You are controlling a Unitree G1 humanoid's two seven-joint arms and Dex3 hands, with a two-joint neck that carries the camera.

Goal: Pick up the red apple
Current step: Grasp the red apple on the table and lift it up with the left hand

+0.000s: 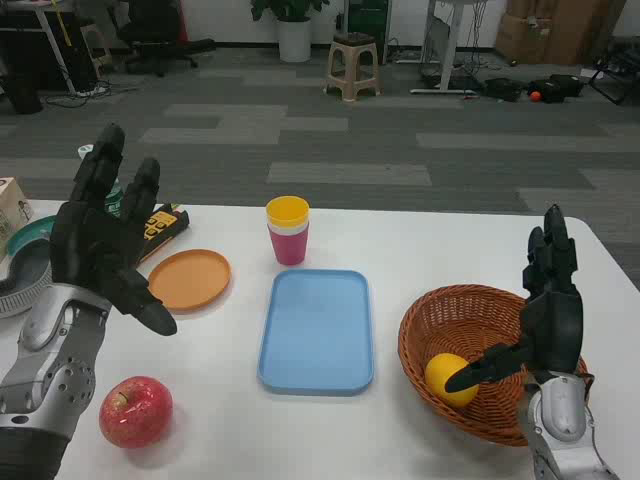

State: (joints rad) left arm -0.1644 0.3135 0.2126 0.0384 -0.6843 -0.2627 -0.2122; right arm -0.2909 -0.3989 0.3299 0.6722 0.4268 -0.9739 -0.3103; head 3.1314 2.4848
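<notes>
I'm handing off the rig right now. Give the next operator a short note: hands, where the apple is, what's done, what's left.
Left hand: open, raised above the table's left side, holding nothing.
Right hand: open, over the wicker basket, which holds a yellow fruit; holding nothing.
Red apple: on the white table near the front left edge, just below and in front of the left hand, untouched.
Done: nothing grasped yet.
Left: lower the left hand onto the apple, close on it, lift.
</notes>
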